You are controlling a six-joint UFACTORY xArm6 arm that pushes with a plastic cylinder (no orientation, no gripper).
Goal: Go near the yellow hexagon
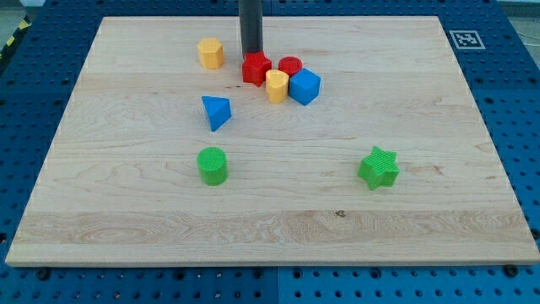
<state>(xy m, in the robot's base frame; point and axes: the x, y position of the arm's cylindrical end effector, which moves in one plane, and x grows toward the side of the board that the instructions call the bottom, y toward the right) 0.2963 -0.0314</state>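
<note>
1. My tip [251,56] is just a bare rod, so no jaws to read, touching the red block [256,68].
2. Yellow hexagon [211,53] sits near, to the tip's left in view.
3. Pale wooden board [422,211] lies on a blue pegboard bench [515,127].

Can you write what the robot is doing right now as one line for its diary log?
task: go near yellow hexagon | my tip: at red block, right of hexagon, apart | status: not yet beside it
</note>
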